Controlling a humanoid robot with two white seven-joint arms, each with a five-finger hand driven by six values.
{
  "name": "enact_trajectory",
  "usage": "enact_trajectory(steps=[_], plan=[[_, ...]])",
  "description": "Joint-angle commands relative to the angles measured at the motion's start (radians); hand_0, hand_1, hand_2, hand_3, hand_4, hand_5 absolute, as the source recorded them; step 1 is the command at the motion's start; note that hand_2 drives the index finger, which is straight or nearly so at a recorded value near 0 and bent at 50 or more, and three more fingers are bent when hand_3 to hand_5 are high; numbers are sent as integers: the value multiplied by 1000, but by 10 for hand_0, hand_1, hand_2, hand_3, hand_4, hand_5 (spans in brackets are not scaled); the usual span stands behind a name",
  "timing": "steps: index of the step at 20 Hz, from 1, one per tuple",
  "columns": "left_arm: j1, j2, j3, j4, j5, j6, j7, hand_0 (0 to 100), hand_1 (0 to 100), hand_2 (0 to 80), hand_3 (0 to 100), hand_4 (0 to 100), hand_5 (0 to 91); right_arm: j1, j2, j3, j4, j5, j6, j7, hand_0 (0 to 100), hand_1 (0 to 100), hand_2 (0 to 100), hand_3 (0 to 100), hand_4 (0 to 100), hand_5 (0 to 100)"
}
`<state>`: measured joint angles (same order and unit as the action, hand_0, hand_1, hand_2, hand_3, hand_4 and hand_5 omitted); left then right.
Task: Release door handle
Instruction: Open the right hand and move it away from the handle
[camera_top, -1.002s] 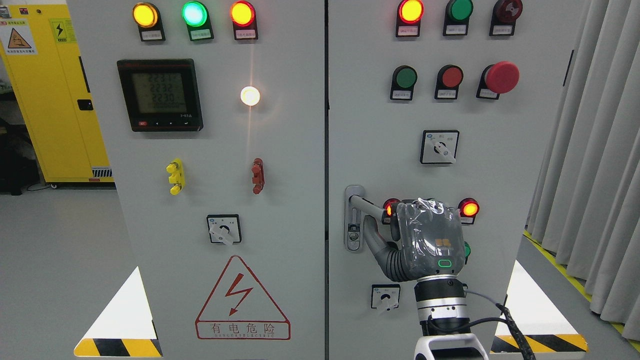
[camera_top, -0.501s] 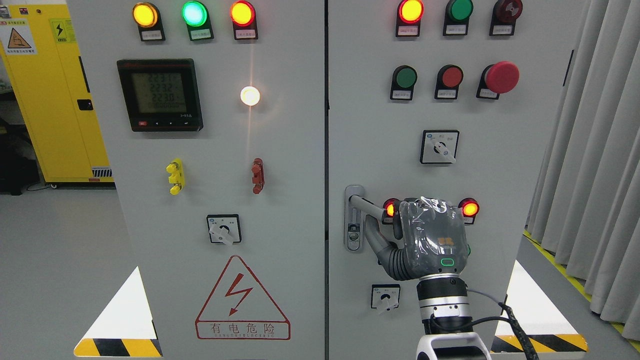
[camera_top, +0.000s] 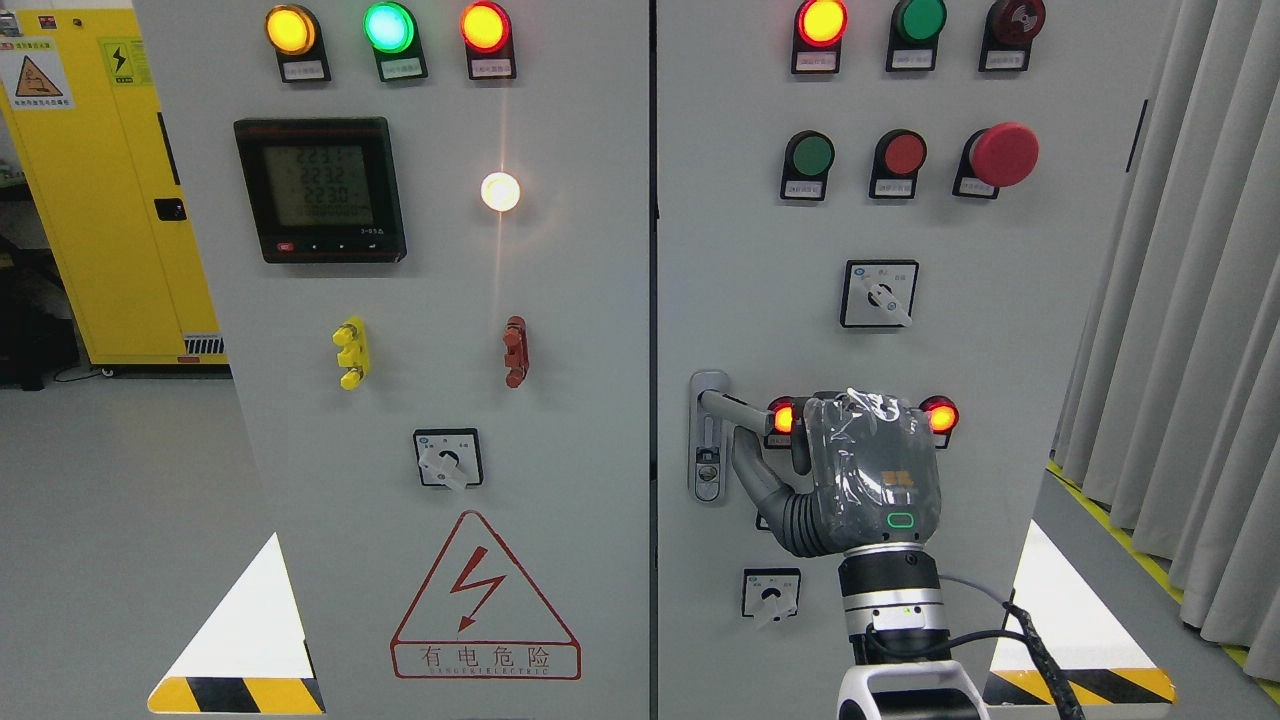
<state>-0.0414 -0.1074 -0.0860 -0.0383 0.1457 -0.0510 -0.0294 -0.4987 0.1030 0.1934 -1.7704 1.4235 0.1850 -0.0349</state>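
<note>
The grey door handle (camera_top: 712, 405) sits at the left edge of the right cabinet door (camera_top: 740, 250), its lever pointing right and ending near a lit red lamp (camera_top: 783, 417). My right hand (camera_top: 790, 450), wrapped in clear plastic, rises from the bottom edge just right of the lever. Its thumb (camera_top: 748, 468) is spread out and lies under the lever's end. The other fingers (camera_top: 801, 445) are mostly hidden behind the back of the hand and stand right of the lever, not wrapped around it. My left arm is out of view.
The left door (camera_top: 560, 420) carries a meter (camera_top: 320, 190), lamps and a rotary switch (camera_top: 448, 458). More push buttons, a red mushroom button (camera_top: 1003, 154) and rotary switches (camera_top: 879, 293) surround my hand. Grey curtains (camera_top: 1190, 300) hang at the right, a yellow cabinet (camera_top: 100, 200) stands at the left.
My right hand has drifted slightly right and up, away from the lever. The handle has not moved.
</note>
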Motion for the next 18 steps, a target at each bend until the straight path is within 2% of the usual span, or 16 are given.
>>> enact_trajectory(steps=[1, 3, 4, 5, 6, 7, 9, 10, 12, 13, 14, 16, 17, 18], plan=[[2, 0, 0, 0, 0, 0, 0, 120, 556, 0, 0, 0, 0, 43, 1, -8, -30, 0, -1, -17, 486, 360, 958, 1000, 1000, 1000], [0, 0, 0, 0, 0, 0, 0, 120, 556, 0, 0, 0, 0, 78, 1, -8, -56, -2, -2, -32, 488, 360, 951, 1000, 1000, 1000], [2, 0, 0, 0, 0, 0, 0, 120, 556, 0, 0, 0, 0, 98, 1, -8, -75, -2, -4, -45, 489, 360, 887, 1000, 990, 999], [0, 0, 0, 0, 0, 0, 0, 120, 556, 0, 0, 0, 0, 120, 0, -8, -90, -8, -6, -54, 491, 361, 878, 1000, 990, 998], [2, 0, 0, 0, 0, 0, 0, 120, 556, 0, 0, 0, 0, 140, -2, -9, -102, -18, -7, -60, 491, 362, 807, 1000, 962, 964], [0, 0, 0, 0, 0, 0, 0, 120, 556, 0, 0, 0, 0, 155, -5, -12, -116, -34, -9, -68, 491, 362, 802, 1000, 962, 955], [2, 0, -1, 0, 0, 0, 0, 120, 556, 0, 0, 0, 0, 193, -5, -46, -153, -63, -39, -83, 484, 365, 676, 965, 883, 833], [2, 0, -1, 0, 0, -1, 0, 120, 556, 0, 0, 0, 0, 222, -3, -57, -174, -64, -59, -91, 487, 366, 553, 777, 750, 657], [2, 0, 0, 0, 0, 0, 0, 120, 556, 0, 0, 0, 0, 270, -2, -63, -207, -67, -79, -102, 492, 365, 449, 621, 584, 495], [0, 0, 0, 0, 0, -1, 0, 120, 556, 0, 0, 0, 0, 287, -2, -71, -221, -71, -79, -103, 496, 364, 341, 452, 419, 348], [2, 0, 0, 0, 0, 0, 0, 120, 556, 0, 0, 0, 0, 302, -3, -83, -233, -72, -84, -103, 500, 362, 290, 395, 368, 292], [0, 0, 0, 0, 0, -1, 0, 120, 556, 0, 0, 0, 0, 316, -3, -112, -248, -75, -114, -105, 517, 351, 152, 212, 180, 104], [2, 0, 0, 0, 0, -1, 0, 120, 556, 0, 0, 0, 0, 318, -3, -135, -248, -78, -137, -112, 517, 351, 152, 212, 180, 104], [0, 0, 0, 0, 0, -1, 0, 120, 556, 0, 0, 0, 0, 322, -3, -158, -247, -98, -166, -131, 519, 350, 97, 149, 116, 40]])
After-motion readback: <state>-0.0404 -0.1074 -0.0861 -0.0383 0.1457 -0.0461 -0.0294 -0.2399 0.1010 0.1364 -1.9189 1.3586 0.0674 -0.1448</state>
